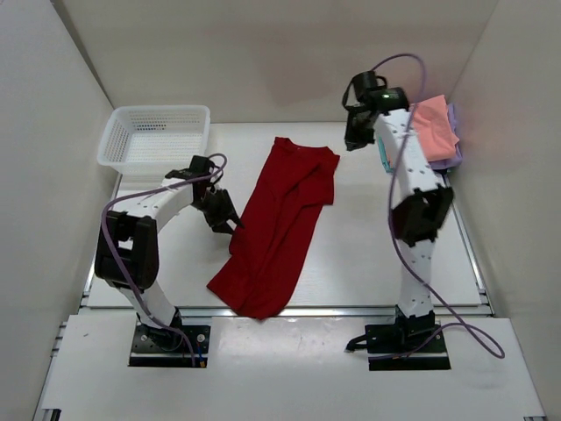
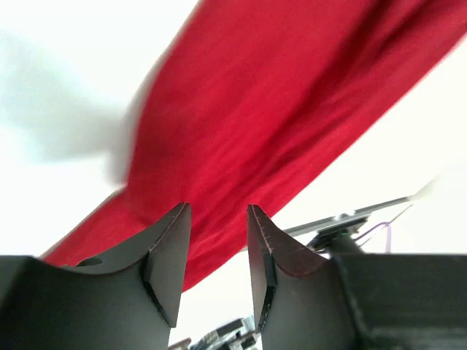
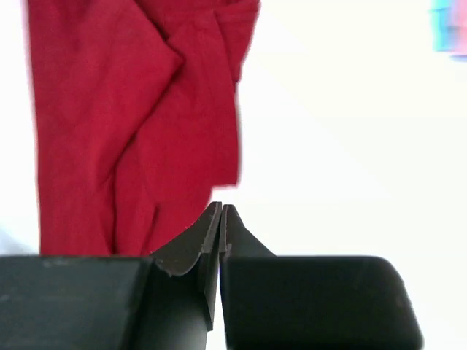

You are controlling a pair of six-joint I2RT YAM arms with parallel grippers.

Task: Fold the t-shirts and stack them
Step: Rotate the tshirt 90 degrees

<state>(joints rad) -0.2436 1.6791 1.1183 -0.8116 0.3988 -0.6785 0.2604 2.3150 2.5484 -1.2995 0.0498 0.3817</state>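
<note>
A large dark red t-shirt (image 1: 279,224) lies loosely folded in a long diagonal strip across the middle of the table. It fills the left wrist view (image 2: 263,124) and the left half of the right wrist view (image 3: 124,124). My left gripper (image 1: 228,224) sits at the shirt's left edge. Its jaws (image 2: 219,219) stand apart, open, with nothing between them. My right gripper (image 1: 354,140) hovers raised beside the shirt's far right end, shut (image 3: 221,209) and empty. Folded t-shirts are stacked at the back right: salmon pink (image 1: 432,127) on top, lavender (image 1: 455,151) and teal (image 1: 384,160) edges beneath.
A white mesh basket (image 1: 153,136) stands at the back left corner, beyond my left arm. White walls close in both sides and the back. The shirt's lower end (image 1: 254,298) reaches the table's front rail.
</note>
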